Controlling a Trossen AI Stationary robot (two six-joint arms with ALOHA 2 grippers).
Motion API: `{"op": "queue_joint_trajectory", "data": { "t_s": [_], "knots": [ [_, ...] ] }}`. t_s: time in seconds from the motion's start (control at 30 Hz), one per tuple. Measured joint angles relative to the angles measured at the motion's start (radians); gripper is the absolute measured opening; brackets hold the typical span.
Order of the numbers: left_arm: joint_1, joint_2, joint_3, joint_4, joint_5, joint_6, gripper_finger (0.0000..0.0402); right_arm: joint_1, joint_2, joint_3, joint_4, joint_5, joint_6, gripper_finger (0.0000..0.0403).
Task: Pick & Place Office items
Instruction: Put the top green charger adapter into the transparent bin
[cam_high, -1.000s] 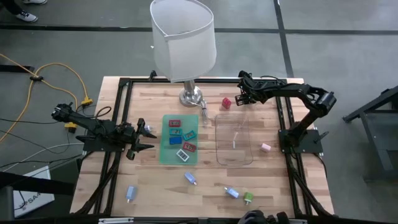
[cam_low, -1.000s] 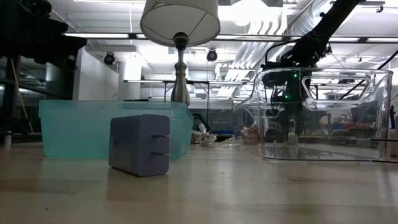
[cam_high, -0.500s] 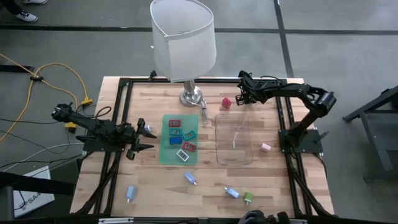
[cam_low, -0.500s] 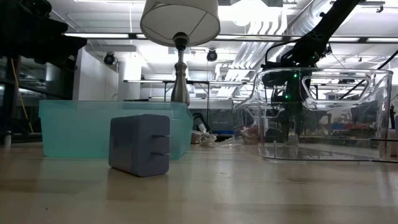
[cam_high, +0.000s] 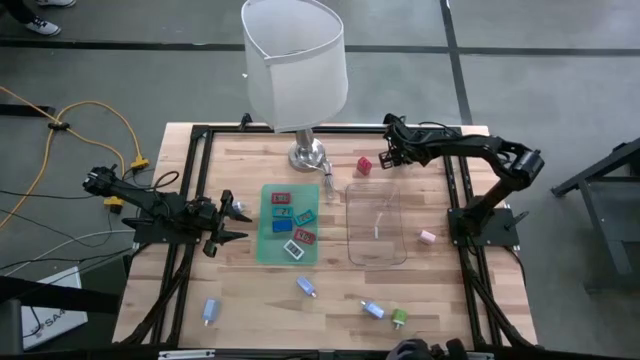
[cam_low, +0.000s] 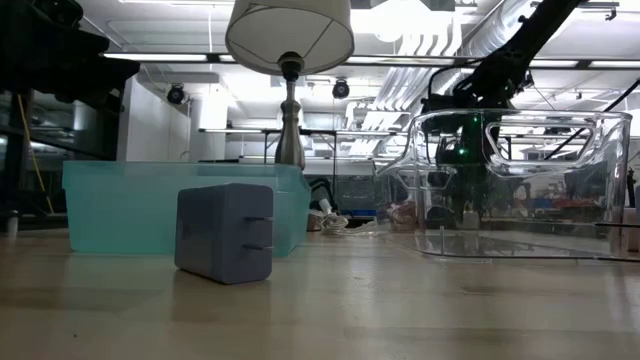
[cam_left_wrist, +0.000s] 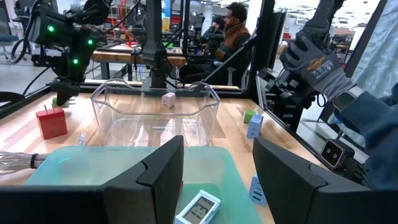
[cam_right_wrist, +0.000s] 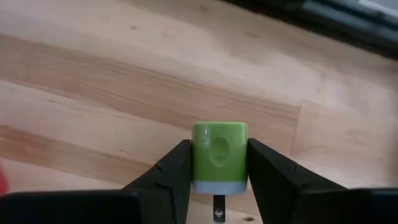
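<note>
Two arms: right fingers (cam_right_wrist: 217, 186) clamp green piece (cam_right_wrist: 219, 154) near far table edge (cam_high: 400, 129); left fingers (cam_left_wrist: 214, 177) spread, empty, facing mat (cam_left_wrist: 233, 171).

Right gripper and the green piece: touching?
Touching. The right wrist view shows the right gripper with both fingers pressed against the sides of the green piece, above the table.

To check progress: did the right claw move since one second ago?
Yes, slightly: the right claw, shut on a green piece, edged away from the red piece.

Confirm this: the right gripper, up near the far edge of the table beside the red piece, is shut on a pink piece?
Not pink. The right wrist view shows the right gripper shut on a green piece; the rest holds, near the red piece.
</note>
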Motion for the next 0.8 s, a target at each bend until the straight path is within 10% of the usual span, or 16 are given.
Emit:
{"op": "queue_joint_trajectory", "data": {
  "t_s": [0.8],
  "knots": [
    [0.0, 0.0, 0.0, 0.0, 0.0, 0.0, 0.0186, 0.258, -0.484, 0.0, -0.009, -0.218, -0.182, 0.0129]
  ]
}}
